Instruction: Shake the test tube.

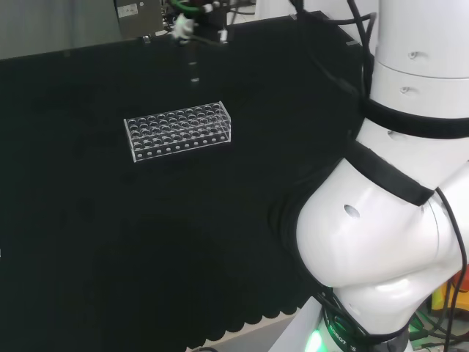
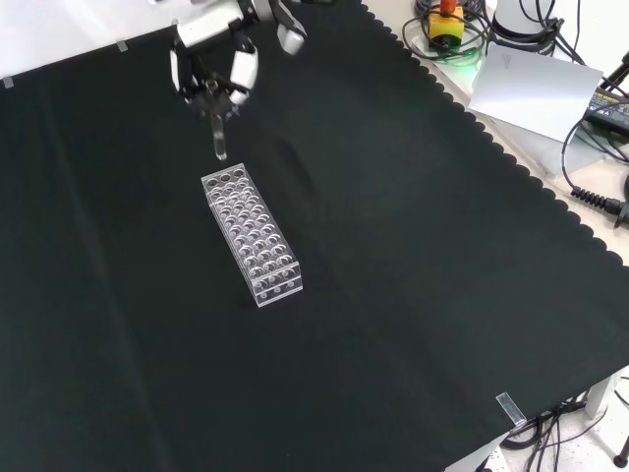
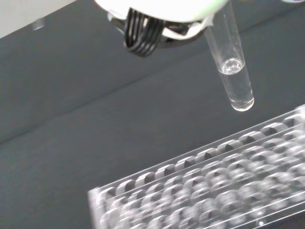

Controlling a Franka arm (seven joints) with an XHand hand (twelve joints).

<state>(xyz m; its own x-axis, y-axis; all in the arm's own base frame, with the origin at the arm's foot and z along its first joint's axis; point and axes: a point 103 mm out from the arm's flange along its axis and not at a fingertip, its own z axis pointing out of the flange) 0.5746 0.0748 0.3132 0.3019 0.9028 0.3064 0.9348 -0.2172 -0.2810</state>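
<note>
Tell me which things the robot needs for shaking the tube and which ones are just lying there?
Needed for the job:
- test tube, with a little clear liquid at its bottom
- hand, pinching the tube's top
- clear test tube rack, below the tube

Just lying about:
- yellow and red button box
- grey flat box
- cables

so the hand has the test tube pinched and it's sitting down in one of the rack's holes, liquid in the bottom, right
Not quite. The hand does pinch the test tube, and the wrist view shows clear liquid in its bottom, but the tube hangs in the air above the rack, not in a hole. The front and wrist views both show a gap between them.
</note>
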